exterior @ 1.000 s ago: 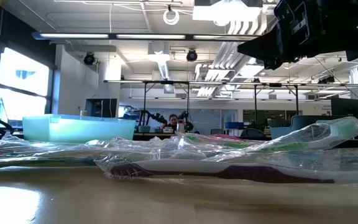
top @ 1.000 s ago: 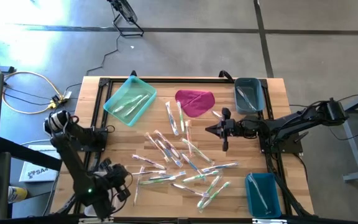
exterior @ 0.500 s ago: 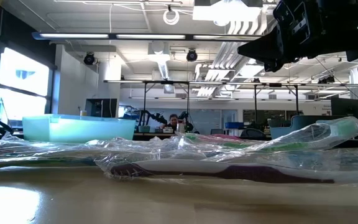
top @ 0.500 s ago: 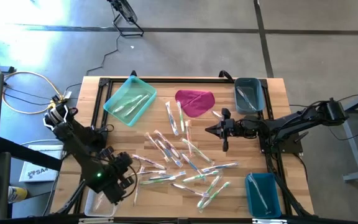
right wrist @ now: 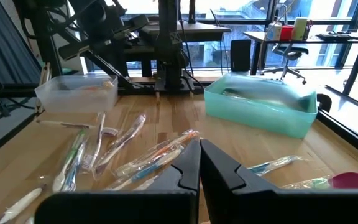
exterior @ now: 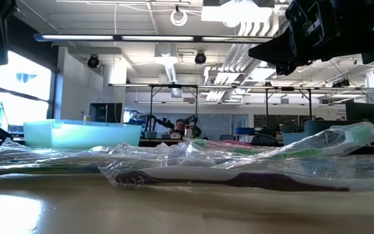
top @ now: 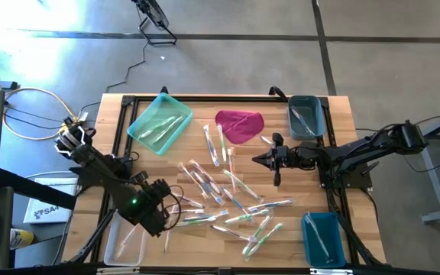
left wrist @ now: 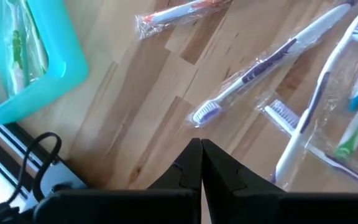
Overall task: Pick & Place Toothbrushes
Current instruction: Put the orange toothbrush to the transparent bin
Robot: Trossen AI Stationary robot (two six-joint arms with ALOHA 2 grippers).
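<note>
Several wrapped toothbrushes (top: 224, 197) lie scattered on the middle of the wooden table, with pink, green, blue and white handles. In the low view they lie in a shiny row (exterior: 226, 166). My left gripper (top: 171, 201) is shut and hovers at the pile's left edge; in its wrist view the shut tips (left wrist: 201, 147) point down at bare wood beside a white-and-purple toothbrush (left wrist: 260, 65). My right gripper (top: 257, 160), also shut (right wrist: 199, 147), hangs still above the pile's right side, pointing toward the table's left.
Bins stand at the corners: a light teal bin (top: 159, 122) far left, a dark teal bin (top: 305, 116) far right, a blue bin (top: 323, 238) near right and a clear bin (top: 124, 243) near left, each holding toothbrushes. A magenta cloth (top: 239, 125) lies at the far middle.
My left gripper has swung from the near left corner by the clear bin toward the table's far side, up to the left edge of the toothbrush pile. The toothbrushes have not moved.
</note>
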